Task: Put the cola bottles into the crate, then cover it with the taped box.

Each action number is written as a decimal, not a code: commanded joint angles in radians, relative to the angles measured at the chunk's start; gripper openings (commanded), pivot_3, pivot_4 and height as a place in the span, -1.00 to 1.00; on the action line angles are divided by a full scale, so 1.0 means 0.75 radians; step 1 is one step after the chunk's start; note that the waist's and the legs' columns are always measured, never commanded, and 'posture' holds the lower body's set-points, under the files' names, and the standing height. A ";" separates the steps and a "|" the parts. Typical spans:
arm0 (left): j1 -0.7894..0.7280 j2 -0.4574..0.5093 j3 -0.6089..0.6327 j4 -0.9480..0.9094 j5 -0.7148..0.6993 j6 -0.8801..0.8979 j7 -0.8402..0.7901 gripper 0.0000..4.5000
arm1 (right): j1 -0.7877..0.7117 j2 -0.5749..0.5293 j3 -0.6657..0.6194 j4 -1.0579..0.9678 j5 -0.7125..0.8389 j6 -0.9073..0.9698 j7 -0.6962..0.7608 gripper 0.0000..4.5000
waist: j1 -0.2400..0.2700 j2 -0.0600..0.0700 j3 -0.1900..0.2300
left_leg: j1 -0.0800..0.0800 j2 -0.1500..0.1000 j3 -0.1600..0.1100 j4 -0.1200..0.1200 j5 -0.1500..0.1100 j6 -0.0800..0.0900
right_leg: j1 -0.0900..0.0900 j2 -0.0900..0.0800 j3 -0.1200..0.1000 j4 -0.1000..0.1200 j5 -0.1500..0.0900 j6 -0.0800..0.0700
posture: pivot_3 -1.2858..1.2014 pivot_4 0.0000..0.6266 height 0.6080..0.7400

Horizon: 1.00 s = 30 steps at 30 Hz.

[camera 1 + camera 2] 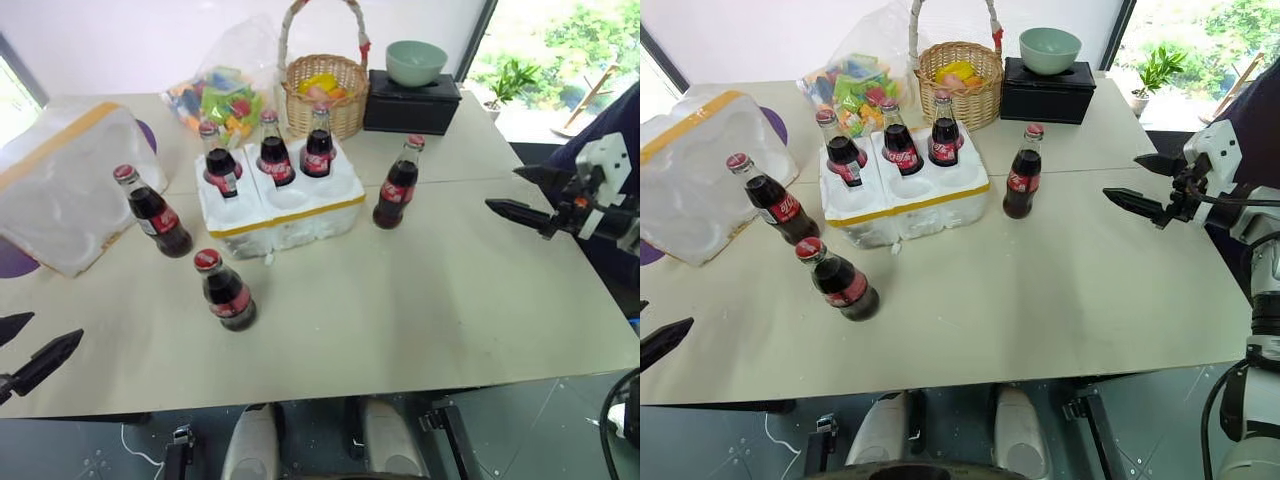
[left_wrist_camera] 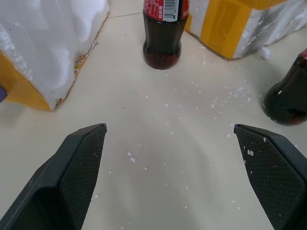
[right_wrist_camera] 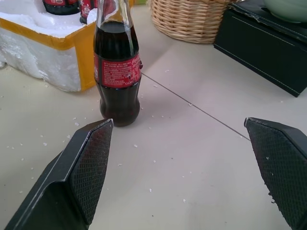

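The white crate (image 1: 290, 215) with a yellow band sits mid-table, and three cola bottles (image 1: 273, 150) stand in its back wells. Three more bottles stand on the table: one to its left (image 1: 155, 215), one in front (image 1: 225, 290), one to its right (image 1: 397, 185). The taped box (image 1: 65, 180) lies at the far left. My right gripper (image 1: 502, 189) hovers open to the right of the right-hand bottle (image 3: 116, 72), pointing at it with a gap between. My left gripper (image 1: 55, 327) is open near the front left edge, short of the left bottle (image 2: 163, 33).
Behind the crate stand a wicker basket (image 1: 325, 90), a black box (image 1: 412, 100) with a green bowl (image 1: 415, 62) on it, and a clear bag of colourful toys (image 1: 225, 90). White crumbs dot the tabletop (image 2: 158, 143). The table's front edge runs close to my left gripper.
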 commanded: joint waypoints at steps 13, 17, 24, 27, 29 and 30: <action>-0.015 0.043 0.011 0.001 0.012 -0.015 -0.020 1.00 | -0.028 -0.046 -0.045 -0.008 0.034 0.056 0.096 0.99 | -0.001 0.000 0.000 | 0.000 0.000 0.000 0.000 0.000 0.000 | 0.000 0.000 0.000 0.000 0.000 0.000 | 0.03 -0.52 1.00; -0.016 0.096 0.015 0.044 0.133 -0.110 -0.035 1.00 | 0.008 -0.077 -0.048 -0.099 0.040 0.061 0.143 0.99 | -0.001 0.001 0.001 | 0.000 0.000 0.000 0.000 0.000 0.000 | 0.000 0.000 0.000 0.000 0.000 0.000 | 0.03 -0.52 1.00; -0.120 0.388 0.151 0.407 0.180 -0.148 -0.225 1.00 | 0.030 -0.190 -0.104 -0.478 0.289 0.344 0.295 0.99 | -0.001 0.005 0.003 | 0.000 0.000 0.000 0.000 0.000 0.000 | -0.002 0.000 0.000 0.002 0.000 0.000 | 0.03 -0.52 1.00; -0.234 0.451 0.144 0.426 0.079 -0.052 -0.269 1.00 | 0.013 -0.202 -0.122 -0.599 0.383 0.445 0.284 0.99 | -0.001 0.005 0.003 | 0.000 0.001 0.001 -0.001 -0.001 -0.002 | -0.002 -0.001 0.000 0.001 0.000 0.000 | 0.03 -0.52 1.00; -0.307 0.469 0.083 0.391 0.039 -0.015 -0.276 1.00 | 0.003 -0.203 -0.115 -0.653 0.404 0.475 0.265 0.99 | -0.001 0.005 0.003 | 0.000 0.001 0.001 -0.001 -0.003 -0.006 | -0.002 -0.002 0.000 0.000 0.000 0.000 | 0.03 -0.52 1.00; -0.337 0.476 0.042 0.361 0.024 -0.002 -0.285 1.00 | 0.008 -0.204 -0.112 -0.680 0.414 0.486 0.266 0.99 | 0.001 0.005 0.003 | 0.000 0.001 0.002 -0.001 -0.004 -0.007 | -0.002 -0.002 0.000 0.000 0.000 0.000 | 0.03 -0.52 1.00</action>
